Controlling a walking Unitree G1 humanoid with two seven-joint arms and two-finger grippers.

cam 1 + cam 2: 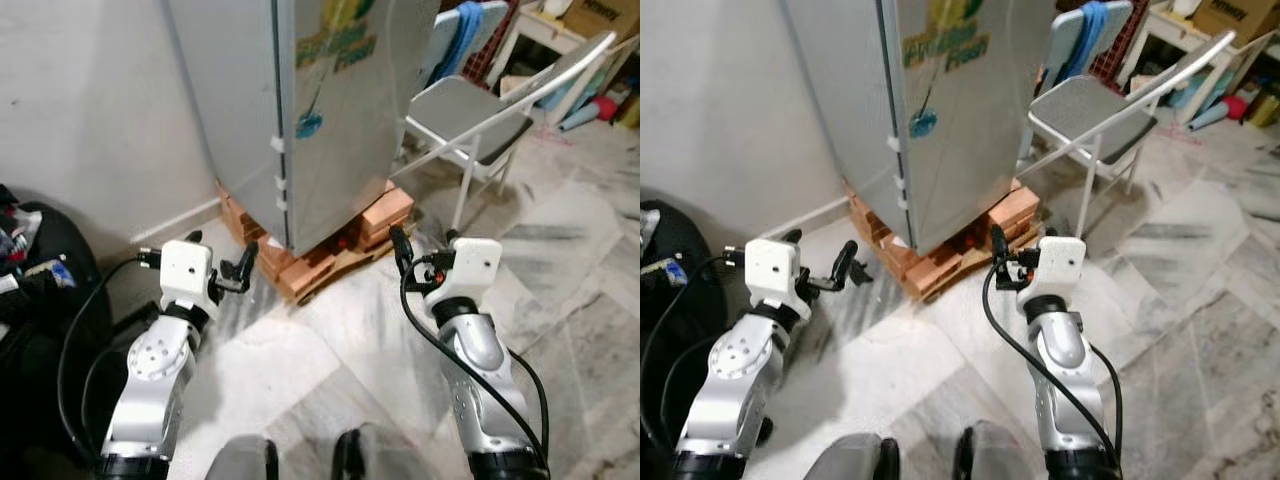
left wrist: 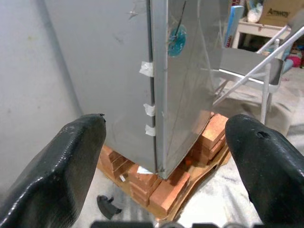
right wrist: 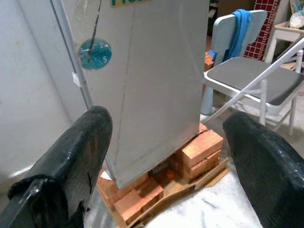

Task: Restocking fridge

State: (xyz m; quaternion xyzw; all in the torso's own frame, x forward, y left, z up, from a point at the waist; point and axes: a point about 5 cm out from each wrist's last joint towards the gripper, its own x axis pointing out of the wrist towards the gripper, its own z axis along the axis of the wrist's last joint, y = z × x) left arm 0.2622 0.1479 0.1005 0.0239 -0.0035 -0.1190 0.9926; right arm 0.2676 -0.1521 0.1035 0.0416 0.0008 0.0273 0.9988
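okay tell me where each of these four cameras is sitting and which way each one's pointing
Left eye: on the head, looking forward and down at the fridge on bricks; both silver arms show, left gripper and right gripper.
Right eye: the same scene from beside it, with the folding chair.
Left wrist: looks along its open black fingers at the fridge corner.
Right wrist: looks along its open fingers at the fridge door and chair.
All four share the fridge and bricks.
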